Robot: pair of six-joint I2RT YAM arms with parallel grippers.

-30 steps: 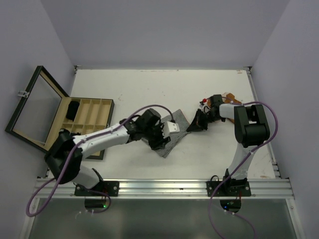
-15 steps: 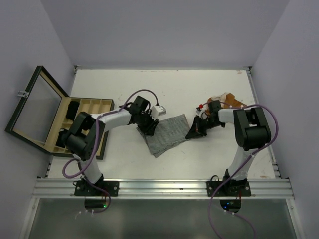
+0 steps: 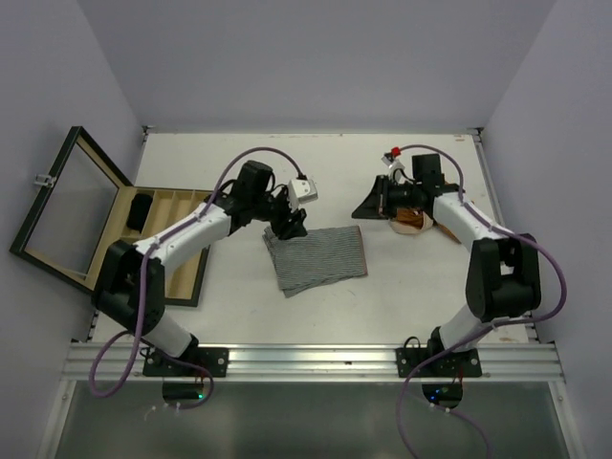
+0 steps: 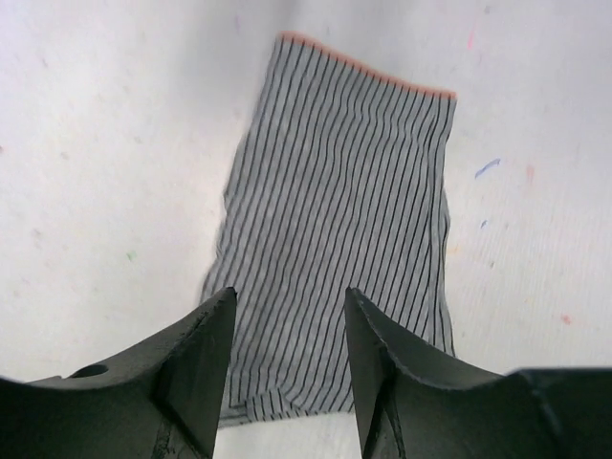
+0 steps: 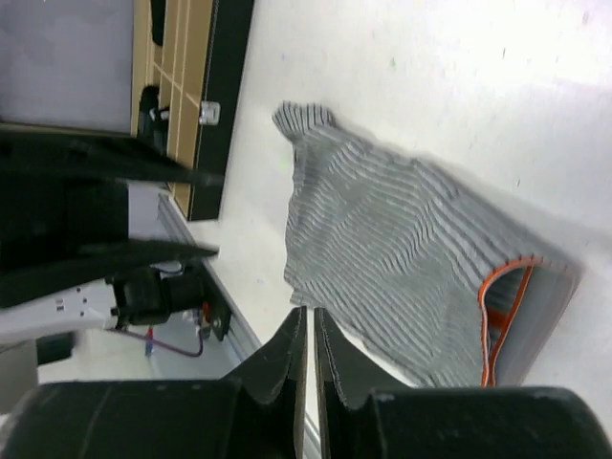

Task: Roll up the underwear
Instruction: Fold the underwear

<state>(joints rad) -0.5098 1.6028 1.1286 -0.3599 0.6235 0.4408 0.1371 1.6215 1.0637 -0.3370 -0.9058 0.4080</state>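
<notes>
One grey striped underwear (image 3: 316, 259) is seen spread flat on the white table (image 3: 402, 306). Its long axis is laid roughly left to right with a slight tilt, the orange-trimmed end turned rightward and the plain end leftward. The left gripper (image 4: 289, 304) is held over the plain end with its fingers parted and nothing between them, while the right gripper (image 5: 305, 316) is held beyond the far right corner, its fingers drawn almost together on nothing, and an orange-brown garment (image 3: 413, 223) is seen lying beneath the right arm (image 3: 449, 215), apart from the striped piece.
</notes>
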